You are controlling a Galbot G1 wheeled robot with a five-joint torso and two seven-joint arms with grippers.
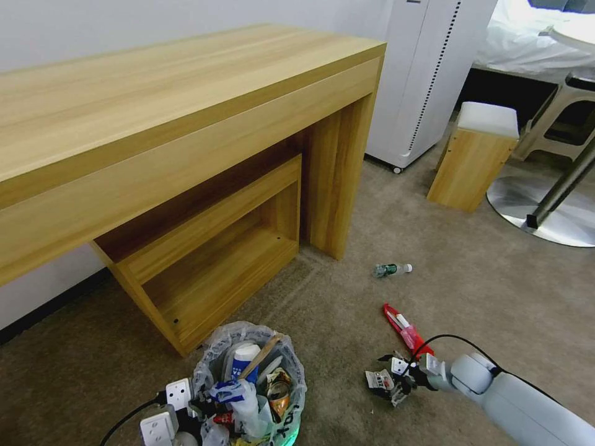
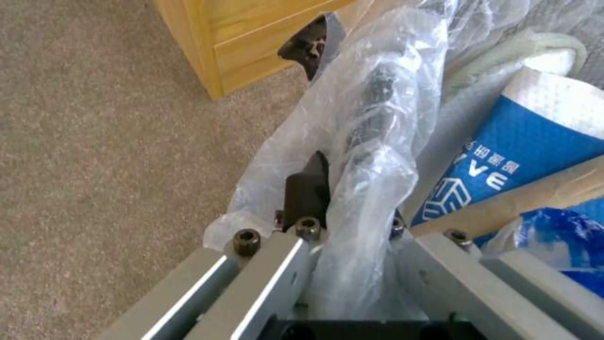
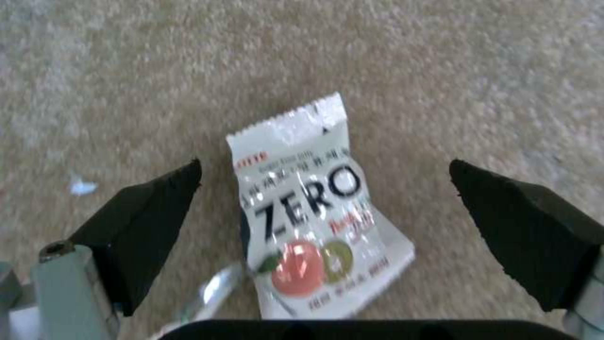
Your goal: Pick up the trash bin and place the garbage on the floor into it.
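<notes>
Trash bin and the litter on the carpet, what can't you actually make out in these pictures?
- Trash bin: its lower part is cut off by the head view's bottom edge; the bag hides its wall.
- Left gripper: the bag's plastic wraps the rim it clamps, in the left wrist view.
- White wrapper: small print is blurred under the open right gripper.
- Green-labelled bottle: label too small to read in the head view.

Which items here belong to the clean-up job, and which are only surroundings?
Job: bag-lined trash bin, clamped by left gripper; white ZERO sachet between open right gripper; red wrapper; green-labelled bottle.
Surroundings: wooden desk; white-topped wooden stool.
</notes>
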